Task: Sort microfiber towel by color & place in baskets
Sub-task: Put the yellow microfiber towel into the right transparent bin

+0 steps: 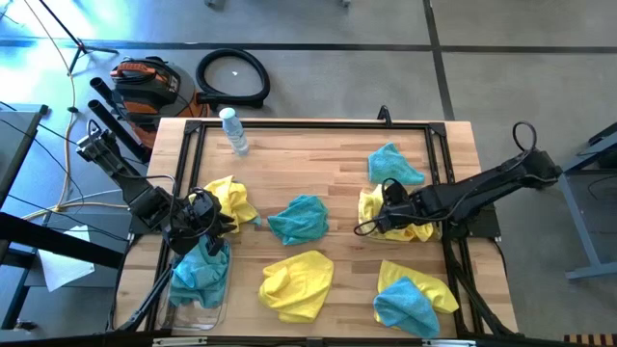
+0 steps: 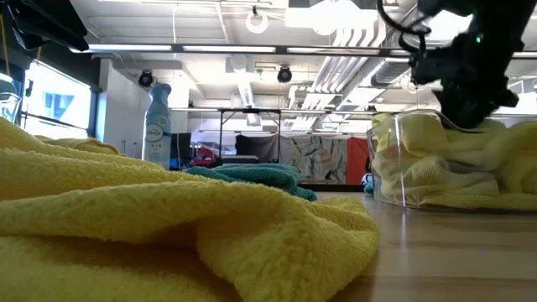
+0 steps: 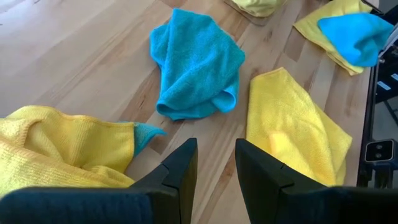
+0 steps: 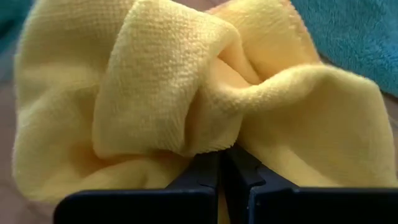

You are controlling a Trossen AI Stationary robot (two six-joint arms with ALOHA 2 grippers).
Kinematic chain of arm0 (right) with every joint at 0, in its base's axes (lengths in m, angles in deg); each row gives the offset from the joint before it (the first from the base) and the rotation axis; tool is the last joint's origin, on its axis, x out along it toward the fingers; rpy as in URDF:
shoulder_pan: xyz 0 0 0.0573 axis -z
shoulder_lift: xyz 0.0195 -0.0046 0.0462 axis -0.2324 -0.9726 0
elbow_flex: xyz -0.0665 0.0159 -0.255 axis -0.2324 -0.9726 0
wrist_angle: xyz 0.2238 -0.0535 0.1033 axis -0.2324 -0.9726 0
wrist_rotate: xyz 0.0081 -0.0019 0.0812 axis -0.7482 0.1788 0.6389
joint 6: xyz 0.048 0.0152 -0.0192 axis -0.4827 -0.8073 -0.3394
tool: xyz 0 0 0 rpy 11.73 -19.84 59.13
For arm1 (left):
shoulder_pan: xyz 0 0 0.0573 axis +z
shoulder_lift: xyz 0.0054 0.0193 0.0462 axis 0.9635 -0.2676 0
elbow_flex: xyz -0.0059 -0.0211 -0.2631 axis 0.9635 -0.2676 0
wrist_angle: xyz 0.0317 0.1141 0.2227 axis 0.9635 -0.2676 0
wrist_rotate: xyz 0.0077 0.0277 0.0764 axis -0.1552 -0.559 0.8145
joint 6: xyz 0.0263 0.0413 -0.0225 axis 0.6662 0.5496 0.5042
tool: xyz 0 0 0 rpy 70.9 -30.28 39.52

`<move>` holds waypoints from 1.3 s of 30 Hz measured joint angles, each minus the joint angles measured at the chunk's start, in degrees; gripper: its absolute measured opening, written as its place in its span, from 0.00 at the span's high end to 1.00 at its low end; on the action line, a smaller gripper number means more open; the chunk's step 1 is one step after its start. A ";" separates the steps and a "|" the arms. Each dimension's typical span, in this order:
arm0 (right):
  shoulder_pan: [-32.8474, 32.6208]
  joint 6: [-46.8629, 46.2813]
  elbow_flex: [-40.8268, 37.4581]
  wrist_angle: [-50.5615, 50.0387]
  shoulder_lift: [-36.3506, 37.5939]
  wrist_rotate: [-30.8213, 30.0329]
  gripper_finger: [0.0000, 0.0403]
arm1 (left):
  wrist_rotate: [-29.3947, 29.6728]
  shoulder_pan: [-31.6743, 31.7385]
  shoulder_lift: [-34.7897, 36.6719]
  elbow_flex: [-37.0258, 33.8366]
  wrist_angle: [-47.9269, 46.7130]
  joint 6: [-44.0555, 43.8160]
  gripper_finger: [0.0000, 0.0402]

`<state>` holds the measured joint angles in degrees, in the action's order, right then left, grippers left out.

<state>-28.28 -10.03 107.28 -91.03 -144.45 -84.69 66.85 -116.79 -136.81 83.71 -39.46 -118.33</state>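
While right tool (image 4: pixel 221 163) pinches one yellow towel (image 4: pixel 186 93), left tool (image 3: pixel 214 165) hangs parted; two baskets (image 1: pixel 198 306).

Bare wood (image 1: pixel 318 154) at centre back; bottle (image 1: pixel 234 132) beside it.

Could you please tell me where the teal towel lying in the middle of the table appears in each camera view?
High view: the teal towel lies at the table's centre.
Low view: it shows low in the middle distance, behind the big yellow towel.
Left wrist view: it fills the upper middle.
Right wrist view: teal shows at the edges, but I cannot tell whether it is this towel.
Shared landmark: the yellow towel beside it.
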 joint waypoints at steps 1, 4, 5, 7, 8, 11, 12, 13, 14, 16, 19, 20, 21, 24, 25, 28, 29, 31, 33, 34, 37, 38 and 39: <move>0.23 0.04 -1.04 0.87 0.00 -0.01 1.00 | 0.15 0.00 0.00 0.00 -0.05 0.00 0.75; 0.32 1.28 -4.03 4.67 0.00 0.13 1.00 | 0.60 0.00 0.00 0.00 -0.25 0.00 0.75; 0.32 2.09 -4.87 6.45 0.00 0.23 1.00 | 0.62 0.00 0.00 0.00 -0.25 0.00 0.75; 0.32 3.21 -6.15 8.96 0.00 0.74 1.00 | 0.62 0.01 0.00 0.00 -0.27 0.00 0.75; 0.32 3.34 -6.72 10.06 0.00 1.11 1.00 | 0.62 0.00 0.00 0.00 -0.27 0.00 0.75; 0.63 3.44 -8.06 12.40 0.00 1.54 0.99 | 0.60 0.02 0.00 0.00 -0.29 0.00 0.75; 0.83 3.35 -8.42 12.64 0.00 1.92 0.98 | 0.61 0.01 0.00 0.00 -0.32 0.00 0.75; 1.07 3.11 -8.74 12.79 0.00 2.33 0.96 | 0.60 0.02 0.00 0.00 -0.39 0.00 0.75; 1.26 2.81 -8.99 12.83 0.00 2.57 0.94 | 0.62 0.01 0.00 0.00 -0.45 0.00 0.75; 1.55 2.55 -9.15 12.77 0.00 2.70 0.89 | 0.62 0.02 0.00 0.00 -0.53 0.00 0.75; 2.08 3.69 -8.99 12.54 0.02 2.92 0.81 | 0.59 0.02 0.00 0.00 -0.63 0.02 0.75; 2.23 4.48 -8.59 11.95 0.12 3.16 0.79 | 0.61 0.02 0.00 0.00 -0.66 0.00 0.75; 2.43 5.20 -7.95 11.09 0.38 3.79 0.77 | 0.61 0.01 0.00 0.00 -0.68 0.01 0.75; 2.82 7.50 -4.91 7.06 1.70 5.67 0.74 | 0.65 0.01 0.00 0.00 -0.68 0.00 0.75; 2.87 7.93 -3.55 5.27 2.28 5.80 0.73 | 0.81 0.00 0.00 0.00 -0.68 0.03 0.75; 2.86 9.08 0.92 -0.73 4.46 5.06 0.73 | 1.52 0.02 0.00 0.00 -0.67 0.90 0.75; 2.86 9.47 2.56 -2.70 5.20 4.59 0.73 | 1.94 0.04 0.00 0.00 -0.56 0.92 0.75; 2.86 10.00 5.99 -6.79 6.65 3.73 0.73 | 2.99 0.43 0.00 0.00 -0.06 0.93 0.75; 2.86 11.06 9.03 -9.96 7.96 3.35 0.73 | 3.58 1.44 0.00 -0.01 0.84 0.97 0.75; 2.86 11.41 10.47 -11.43 8.51 3.34 0.73 | 3.67 2.07 0.00 -0.02 1.80 0.99 0.75; 2.81 11.62 13.38 -14.54 9.89 3.31 0.73 | 3.81 4.15 0.00 -0.02 4.20 1.09 0.75; 2.81 11.64 13.80 -14.80 10.29 3.31 0.73 | 3.81 4.89 0.00 -0.02 4.91 1.09 0.75; 2.81 11.62 13.93 -14.80 10.71 3.31 0.73 | 3.81 5.57 0.00 -0.02 5.52 1.09 0.75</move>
<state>-25.47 1.59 121.21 -105.83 -133.74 -81.38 70.65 -111.22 -136.81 83.69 -33.94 -117.24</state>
